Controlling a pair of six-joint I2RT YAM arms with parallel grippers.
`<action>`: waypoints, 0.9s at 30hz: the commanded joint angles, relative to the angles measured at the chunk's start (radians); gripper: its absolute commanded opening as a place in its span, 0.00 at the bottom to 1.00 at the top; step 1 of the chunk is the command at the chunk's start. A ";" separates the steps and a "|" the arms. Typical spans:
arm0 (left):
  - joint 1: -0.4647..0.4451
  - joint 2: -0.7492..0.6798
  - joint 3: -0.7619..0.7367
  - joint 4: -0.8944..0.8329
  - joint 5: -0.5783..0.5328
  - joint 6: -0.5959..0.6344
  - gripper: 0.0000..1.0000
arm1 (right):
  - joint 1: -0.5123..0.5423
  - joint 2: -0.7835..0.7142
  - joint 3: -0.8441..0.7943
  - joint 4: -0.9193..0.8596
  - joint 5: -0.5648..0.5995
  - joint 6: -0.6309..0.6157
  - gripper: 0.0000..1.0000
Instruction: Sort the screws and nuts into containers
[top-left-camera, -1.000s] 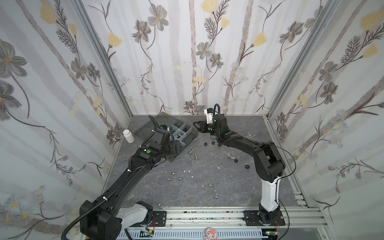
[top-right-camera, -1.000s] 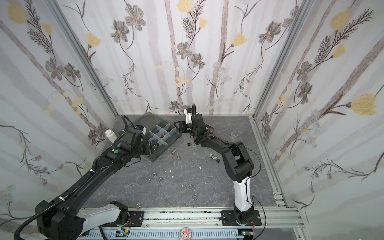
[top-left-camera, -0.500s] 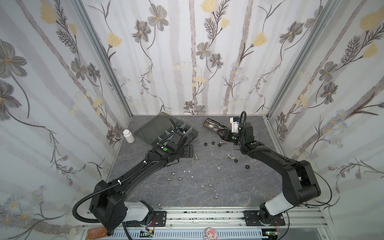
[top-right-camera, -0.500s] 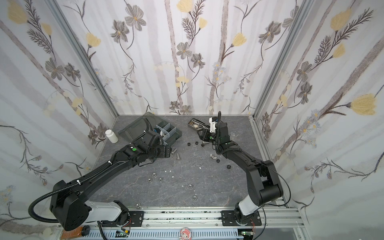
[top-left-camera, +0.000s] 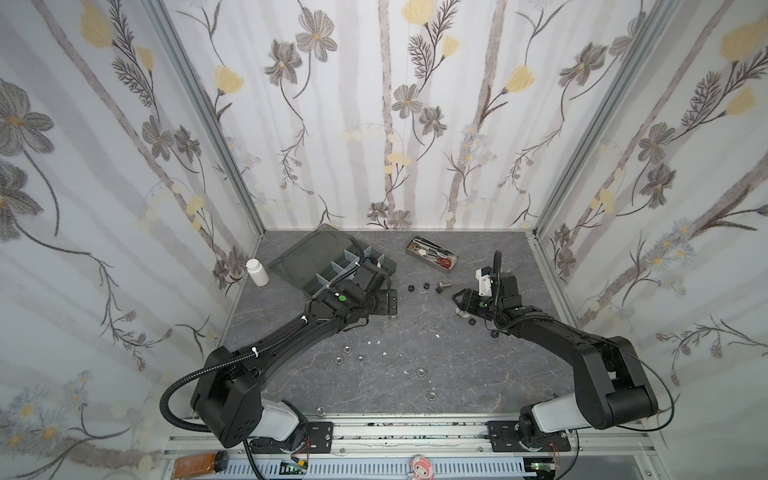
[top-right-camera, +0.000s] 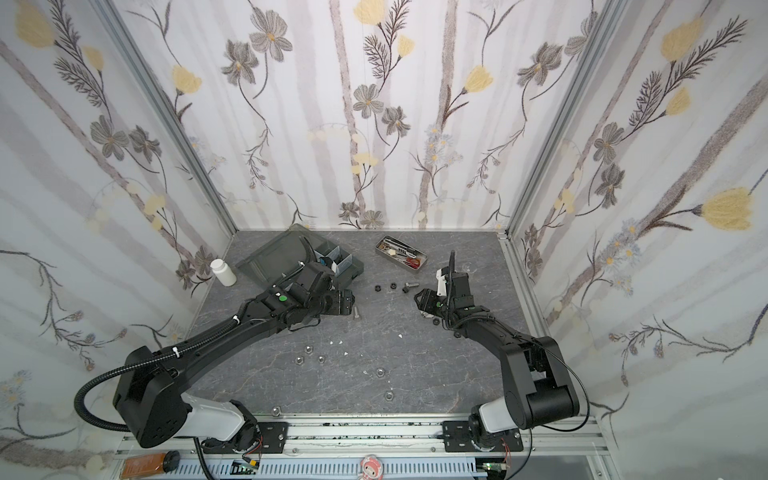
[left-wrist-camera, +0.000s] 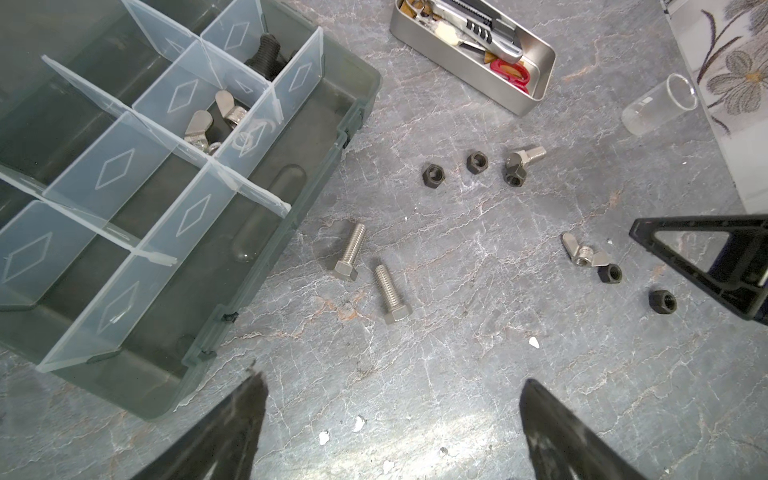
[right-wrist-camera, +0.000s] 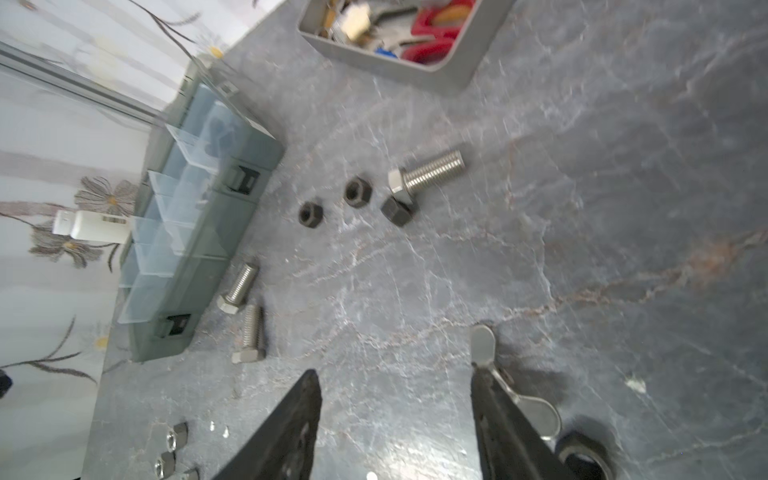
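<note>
Arms withdrawn from dark grey plastic organizer box, frame upper left. Left pincer wide open, empty, near two silver hex-head screws on surface. Right pincer parted, empty, beside silver wing nut: next pick.

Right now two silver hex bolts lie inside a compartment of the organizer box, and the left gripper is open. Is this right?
No. The two silver hex bolts lie on the table just outside the organizer box, not in a compartment; the left wrist view shows it. The left gripper is open.
</note>
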 joint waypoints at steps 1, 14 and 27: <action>0.000 -0.016 -0.026 0.041 0.001 -0.019 0.95 | -0.004 0.033 -0.011 0.011 0.007 -0.020 0.59; 0.000 -0.028 -0.068 0.065 0.005 -0.025 0.96 | -0.026 0.154 0.015 0.037 0.006 -0.039 0.59; 0.000 -0.030 -0.064 0.063 0.004 -0.022 0.96 | -0.017 0.163 0.000 0.071 -0.056 -0.022 0.58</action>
